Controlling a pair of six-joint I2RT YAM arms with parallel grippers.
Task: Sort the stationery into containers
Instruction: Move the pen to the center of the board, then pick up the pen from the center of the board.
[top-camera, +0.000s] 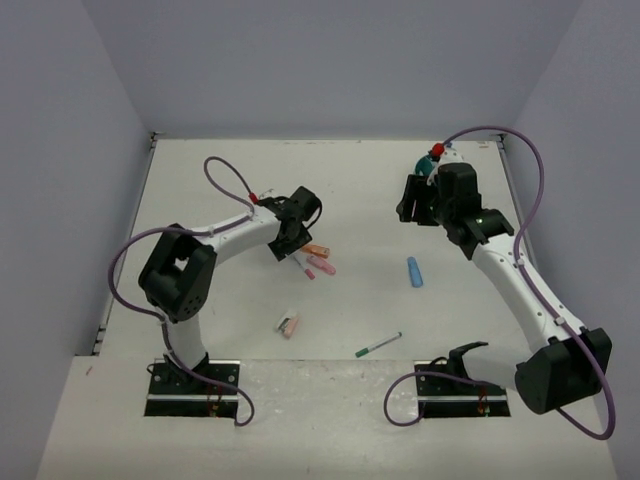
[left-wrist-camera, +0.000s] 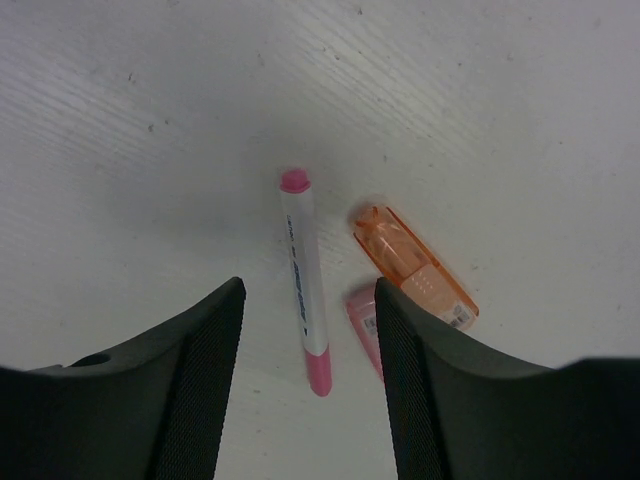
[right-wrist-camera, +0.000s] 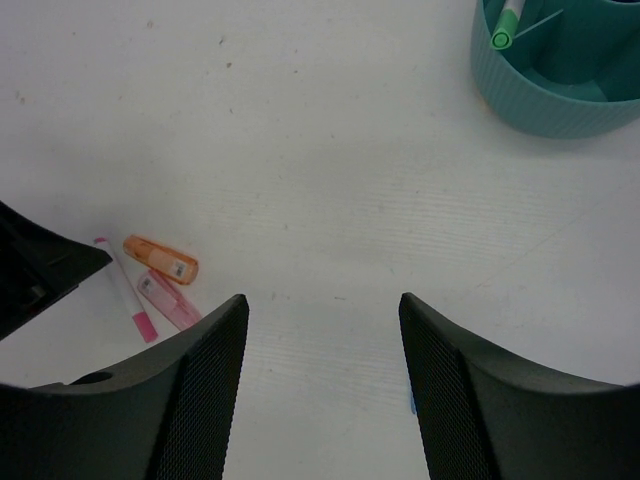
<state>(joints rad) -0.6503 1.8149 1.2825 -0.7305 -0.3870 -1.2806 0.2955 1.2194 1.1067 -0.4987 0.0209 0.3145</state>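
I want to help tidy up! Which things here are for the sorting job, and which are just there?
For the job: pink-capped pen, orange highlighter, pink highlighter, blue highlighter, green-capped pen, pink eraser, teal organizer.

Just there: purple cables, table.

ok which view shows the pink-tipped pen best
Left wrist: the pen lies whole and close up, both pink ends clear. The right wrist view shows it small near its left edge. The top view shows only part of it.
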